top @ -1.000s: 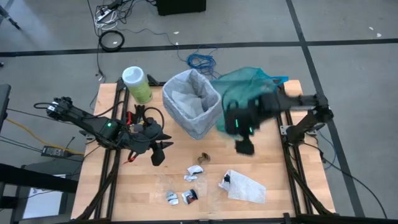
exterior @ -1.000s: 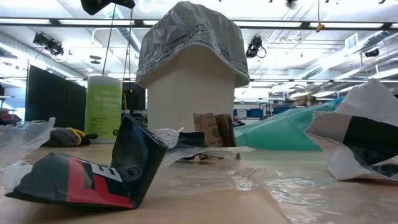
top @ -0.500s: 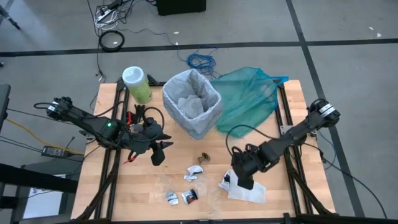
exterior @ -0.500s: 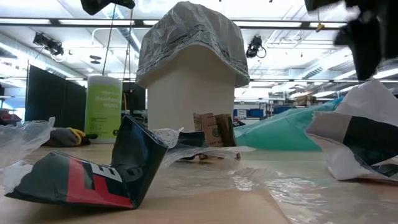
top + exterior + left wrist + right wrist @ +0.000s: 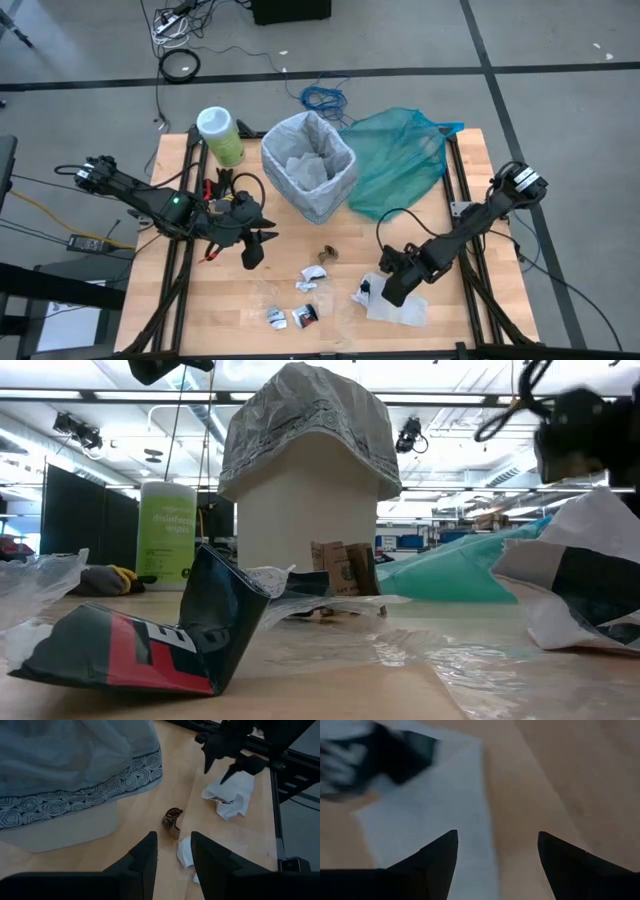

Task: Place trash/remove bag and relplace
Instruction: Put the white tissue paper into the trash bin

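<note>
The bin (image 5: pixel 308 165) stands at the table's far middle, with the pale bag (image 5: pixel 300 420) lining it and folded down over its rim. Trash lies on the near half of the table: a brown wad (image 5: pixel 327 254), a white scrap (image 5: pixel 313 275), shiny wrappers (image 5: pixel 305 316) and a large crumpled white paper (image 5: pixel 400 303). My right gripper (image 5: pixel 385 290) is open and points down just above that paper's left end (image 5: pixel 430 805), beside a dark wrapper (image 5: pixel 395 755). My left gripper (image 5: pixel 255 247) hovers open, left of the scraps, aimed toward the brown wad (image 5: pixel 172 816).
A teal plastic bag (image 5: pixel 400 160) lies to the right of the bin. At the far left stands a green canister (image 5: pixel 220 135). A red and black wrapper (image 5: pixel 150 630) lies close to the low camera. Bare wood shows between the bin and the scraps.
My right gripper has swung from above the teal bag, beside the bin, toward the table's near edge and sunk low over the large white paper, rolling its wrist on the way. The trash and the bin have kept still.
</note>
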Tool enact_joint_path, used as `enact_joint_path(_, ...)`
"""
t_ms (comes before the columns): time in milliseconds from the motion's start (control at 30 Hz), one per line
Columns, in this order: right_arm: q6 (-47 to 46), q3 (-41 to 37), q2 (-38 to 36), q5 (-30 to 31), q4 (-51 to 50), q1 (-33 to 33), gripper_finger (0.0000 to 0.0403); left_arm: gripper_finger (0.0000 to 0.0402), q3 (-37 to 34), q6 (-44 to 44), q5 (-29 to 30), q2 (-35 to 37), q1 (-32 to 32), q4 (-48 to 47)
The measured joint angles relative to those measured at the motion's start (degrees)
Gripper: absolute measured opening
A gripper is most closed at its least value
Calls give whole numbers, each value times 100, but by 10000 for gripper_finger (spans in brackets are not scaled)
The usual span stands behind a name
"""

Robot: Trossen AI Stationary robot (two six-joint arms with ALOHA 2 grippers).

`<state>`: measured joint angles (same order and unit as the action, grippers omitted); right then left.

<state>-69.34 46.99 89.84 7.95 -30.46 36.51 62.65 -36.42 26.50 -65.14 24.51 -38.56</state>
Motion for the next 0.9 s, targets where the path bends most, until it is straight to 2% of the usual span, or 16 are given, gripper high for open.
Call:
enact_joint_path(200,-15,-349,-9,37,727,20,258,126,0,-3,0,0,0,10)
enact_joint_path(333,-111,-384,-19,45,590,24,239,126,0,-3,0,0,0,8)
enact_joint_path(467,-163,-392,-21,63,151,20,166,126,0,-3,1,0,0,6)
enact_joint_path(633,-181,-405,-20,41,70,-42,25,126,0,3,42,0,-2,0)
enact_joint_path(767,-264,-182,24,-75,-81,-143,5,126,0,8,61,0,-2,-1)
enact_joint_path(900,325,434,-79,-71,-412,-293,1,126,0,12,61,0,-2,-8)
